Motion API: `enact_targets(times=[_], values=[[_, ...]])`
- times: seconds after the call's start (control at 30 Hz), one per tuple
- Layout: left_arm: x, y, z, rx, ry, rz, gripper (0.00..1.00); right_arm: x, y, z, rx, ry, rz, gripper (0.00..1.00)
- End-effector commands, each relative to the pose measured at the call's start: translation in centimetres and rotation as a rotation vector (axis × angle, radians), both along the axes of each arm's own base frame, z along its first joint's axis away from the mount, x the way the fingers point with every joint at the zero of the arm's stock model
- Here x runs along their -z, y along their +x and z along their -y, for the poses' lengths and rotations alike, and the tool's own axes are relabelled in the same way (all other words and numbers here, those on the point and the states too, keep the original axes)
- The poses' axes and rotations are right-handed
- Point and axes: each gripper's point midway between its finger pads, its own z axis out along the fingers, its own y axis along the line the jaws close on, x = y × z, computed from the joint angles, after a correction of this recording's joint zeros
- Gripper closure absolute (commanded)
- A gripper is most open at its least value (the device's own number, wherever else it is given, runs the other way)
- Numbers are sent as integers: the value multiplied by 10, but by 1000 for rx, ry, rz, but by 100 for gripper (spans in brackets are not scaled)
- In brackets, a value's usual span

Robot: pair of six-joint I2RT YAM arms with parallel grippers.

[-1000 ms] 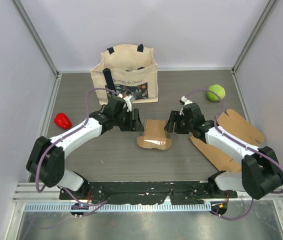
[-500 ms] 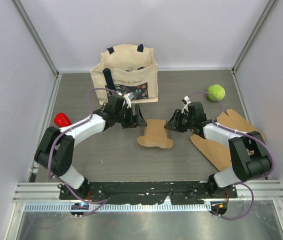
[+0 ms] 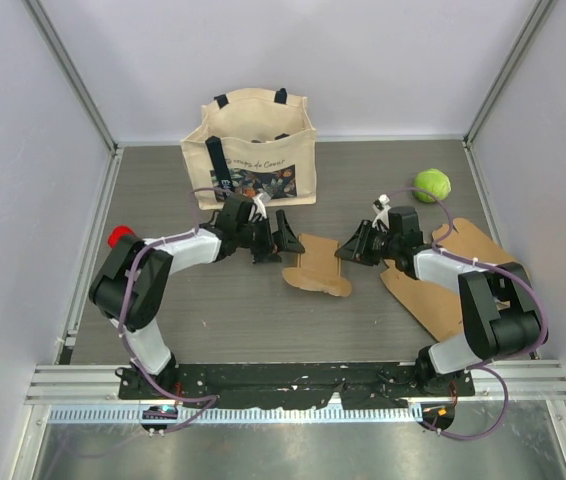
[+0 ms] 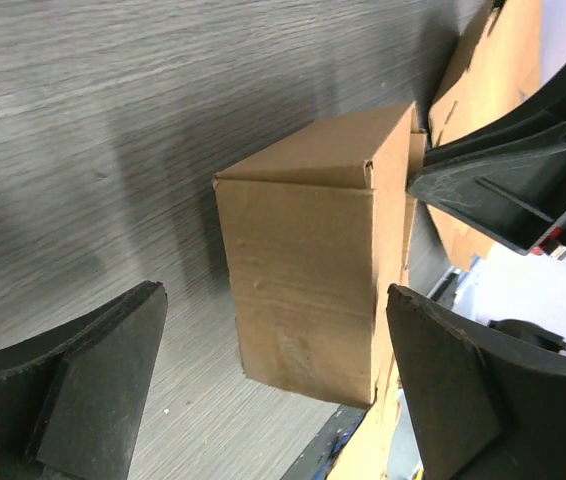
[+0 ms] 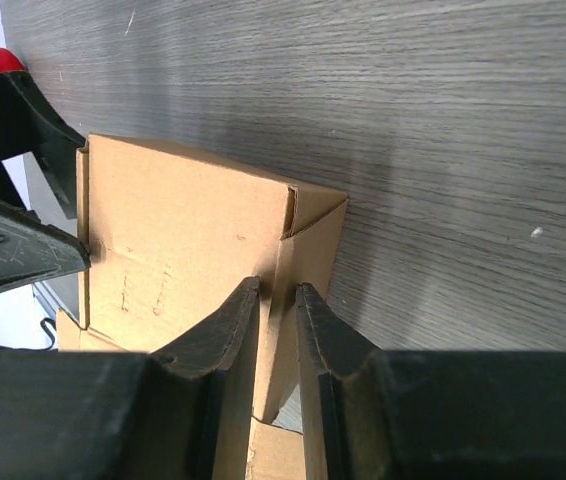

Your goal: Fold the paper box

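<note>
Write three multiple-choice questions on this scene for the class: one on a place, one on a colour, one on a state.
1. Where does the green ball lie?
A. At the near left corner
B. At the far right of the table
C. Between the arms' bases

2. What colour is the small object by the table's left edge?
A. Blue
B. Red
C. Yellow

3. How does the left gripper stand?
A. Open, a finger on either side of the paper box
B. Shut on the box
C. Shut on nothing

Answers:
1 B: the top view shows it near the right rear wall.
2 B: it is bright red.
3 A: the left wrist view shows both fingers apart from the box.
</note>
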Motion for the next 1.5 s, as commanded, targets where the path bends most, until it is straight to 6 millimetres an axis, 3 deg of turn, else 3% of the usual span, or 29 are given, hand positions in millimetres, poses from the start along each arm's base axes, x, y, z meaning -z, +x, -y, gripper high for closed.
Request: enact_targets(times=[0.0, 0.07, 0.13, 0.4, 0.53, 0.57, 0.7, 0.83, 0.87, 0.97, 1.07, 1.1, 1.17, 1.2, 1.27, 1.33, 1.47], values=[[-18, 4, 23, -19, -208, -17, 6, 15, -3, 6, 16, -22, -29, 75], [-25, 3, 31, -17, -280, -14, 7, 14, -1, 4, 13, -15, -25, 75], [-19, -3, 35, -37, -312, -73, 9, 14, 0, 3, 16, -9, -23, 74], [-23, -10, 48, -71, -452, -135, 22, 11, 4, 4, 38, -8, -13, 72], [-33, -11, 51, -105, -531, -184, 37, 10, 4, 5, 44, -16, -14, 66], [-37, -12, 50, -108, -554, -176, 42, 7, 5, 7, 42, -42, 5, 60], [-48, -16, 46, -135, -595, -214, 51, -17, 10, 24, 62, -201, 92, 41], [-59, -23, 39, -190, -655, -310, 55, -67, -1, 32, 4, -428, 261, 25], [-63, -25, 33, -216, -684, -348, 55, -83, -8, 16, -53, -470, 348, 20], [-63, -30, 22, -255, -699, -407, 55, -123, -26, -2, -139, -523, 555, 15], [-64, -40, 15, -285, -697, -491, 55, -151, -58, -39, -335, -508, 757, 15], [-71, -44, 13, -281, -704, -507, 55, -157, -77, -57, -434, -499, 827, 15], [-61, -52, 8, -306, -657, -573, 57, -165, -92, -69, -537, -565, 953, 15], [-72, -55, 6, -296, -664, -566, 57, -164, -93, -68, -555, -620, 973, 14], [-68, -59, -3, -322, -628, -579, 56, -169, -104, -81, -656, -661, 1050, 14], [-68, -68, -11, -325, -570, -597, 55, -161, -114, -93, -771, -687, 1078, 14], [-69, -75, -21, -340, -528, -611, 55, -153, -117, -107, -835, -772, 1130, 14]])
